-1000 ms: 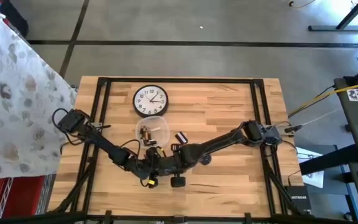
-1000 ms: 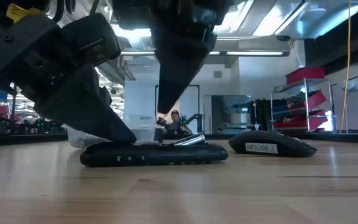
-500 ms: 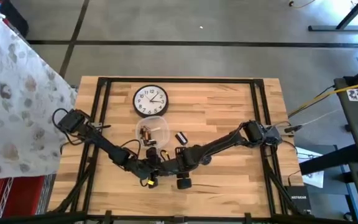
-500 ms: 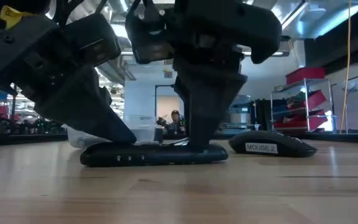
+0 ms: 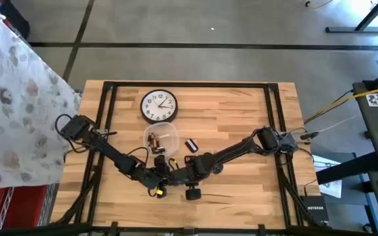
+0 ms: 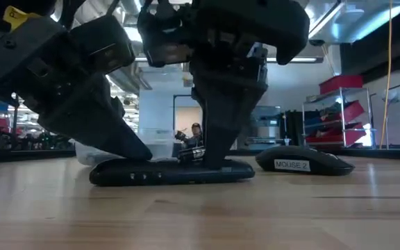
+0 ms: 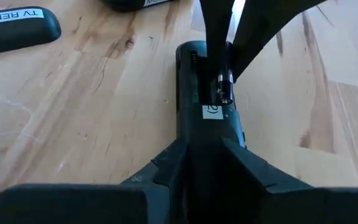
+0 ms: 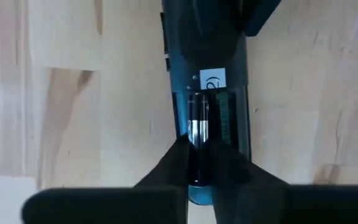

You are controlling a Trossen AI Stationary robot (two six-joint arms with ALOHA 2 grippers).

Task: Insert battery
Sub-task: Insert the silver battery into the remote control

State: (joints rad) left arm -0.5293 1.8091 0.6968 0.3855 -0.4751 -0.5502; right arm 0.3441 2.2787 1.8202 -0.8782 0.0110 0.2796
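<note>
Over the remote's [image 7: 207,118] open bay, my right claw [image 8: 199,163] pinches the battery [image 8: 197,127] for seating while my left claw [image 7: 205,163] clamps the remote to the counter [image 7: 92,112], steadying it.

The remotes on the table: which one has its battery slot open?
The remote lying between both arms, pinned at one end by the left gripper, with a battery in its slot. The other remote, labelled "TV REMO...", lies apart and untouched.

Black remote [image 8: 207,68], silver battery [image 8: 197,127], pale wooden table [image 5: 241,111].
</note>
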